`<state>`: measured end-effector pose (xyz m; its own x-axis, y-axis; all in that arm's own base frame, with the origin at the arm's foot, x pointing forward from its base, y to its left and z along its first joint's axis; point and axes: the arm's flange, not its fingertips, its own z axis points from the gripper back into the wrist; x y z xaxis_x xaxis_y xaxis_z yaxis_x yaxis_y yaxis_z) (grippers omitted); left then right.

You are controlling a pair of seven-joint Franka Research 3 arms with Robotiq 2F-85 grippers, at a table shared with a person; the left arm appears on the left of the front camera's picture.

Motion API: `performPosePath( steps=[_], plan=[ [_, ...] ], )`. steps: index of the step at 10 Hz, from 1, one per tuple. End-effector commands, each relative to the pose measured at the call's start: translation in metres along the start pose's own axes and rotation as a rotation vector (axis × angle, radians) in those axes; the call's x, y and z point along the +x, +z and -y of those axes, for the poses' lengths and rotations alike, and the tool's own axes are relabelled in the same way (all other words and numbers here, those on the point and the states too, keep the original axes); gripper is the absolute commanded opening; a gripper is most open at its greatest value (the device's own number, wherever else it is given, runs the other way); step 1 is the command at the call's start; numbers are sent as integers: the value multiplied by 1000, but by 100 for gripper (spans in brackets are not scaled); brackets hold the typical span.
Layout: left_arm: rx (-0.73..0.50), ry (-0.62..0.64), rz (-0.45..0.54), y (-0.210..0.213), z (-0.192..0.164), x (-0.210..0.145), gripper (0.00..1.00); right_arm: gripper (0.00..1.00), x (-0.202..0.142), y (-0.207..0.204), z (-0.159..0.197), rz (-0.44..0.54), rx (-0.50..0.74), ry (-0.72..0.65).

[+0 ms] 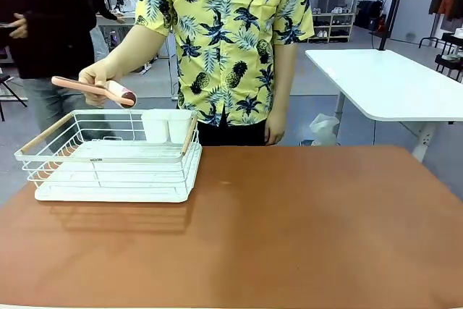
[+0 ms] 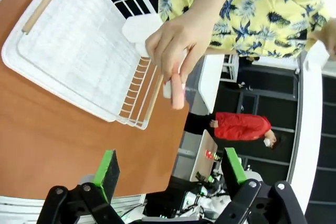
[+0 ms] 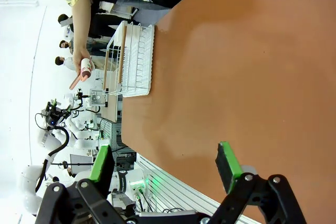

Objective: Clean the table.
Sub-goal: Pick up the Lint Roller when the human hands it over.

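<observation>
Both left gripper (image 2: pixel 170 166) and right gripper (image 3: pixel 164 158) hover above the table (image 1: pixel 304 222).

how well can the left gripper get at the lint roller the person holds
Probably yes: the left gripper is open, facing the lint roller, nothing between; the person's hand grips one end.

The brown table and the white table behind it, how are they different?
The brown table has a reddish-brown top, and the white table has a white one. The brown table is close and runs right across the front view, while the white table stands farther back, to the right of the person. The brown table carries a white wire rack. The white table's legs show, but the brown table's are hidden. Both have flat, smooth tops.
</observation>
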<state>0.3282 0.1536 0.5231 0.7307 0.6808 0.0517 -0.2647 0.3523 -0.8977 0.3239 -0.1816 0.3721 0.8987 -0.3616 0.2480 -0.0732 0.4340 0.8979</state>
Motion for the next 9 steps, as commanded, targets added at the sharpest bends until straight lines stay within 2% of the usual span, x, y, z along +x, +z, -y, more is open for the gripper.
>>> performPosePath(
  steps=[1, 4, 9],
  plan=[
    [-22, 16, 74, -26, 9, -9, 100, 100, 0, 1, -3, 5, 9, -3],
    [-16, 1, 99, -58, 23, -16, 100, 100, 0, 1, -3, 5, 9, -3],
    [32, -43, 102, -101, 17, -25, 100, 100, 0, 1, -3, 5, 9, -3]
  ],
)
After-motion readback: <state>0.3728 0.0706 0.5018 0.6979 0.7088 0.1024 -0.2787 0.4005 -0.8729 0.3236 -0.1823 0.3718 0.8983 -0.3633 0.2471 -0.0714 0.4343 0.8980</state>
